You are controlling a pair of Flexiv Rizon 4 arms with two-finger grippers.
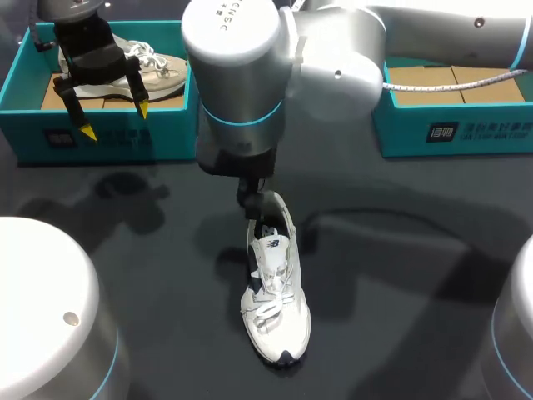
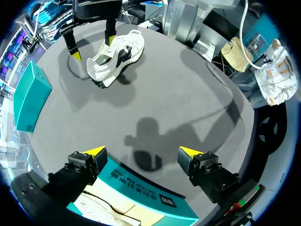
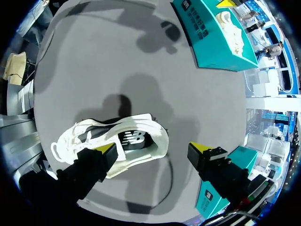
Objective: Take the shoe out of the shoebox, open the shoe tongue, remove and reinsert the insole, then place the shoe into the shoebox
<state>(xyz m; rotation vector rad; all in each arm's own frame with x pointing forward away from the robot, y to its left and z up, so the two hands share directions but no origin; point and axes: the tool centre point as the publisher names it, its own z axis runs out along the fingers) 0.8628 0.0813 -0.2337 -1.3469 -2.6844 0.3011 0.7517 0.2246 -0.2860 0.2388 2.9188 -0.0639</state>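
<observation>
Overhead, the right arm [image 1: 241, 75] hides most of its gripper [image 3: 153, 149] and a bit of the heel of the white shoe [image 1: 275, 292]

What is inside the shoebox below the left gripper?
A beige shoe with white laces lies in the teal shoebox on its brown cardboard floor. The open left gripper hangs over the box and covers one end of the shoe, so that part cannot be seen.
</observation>
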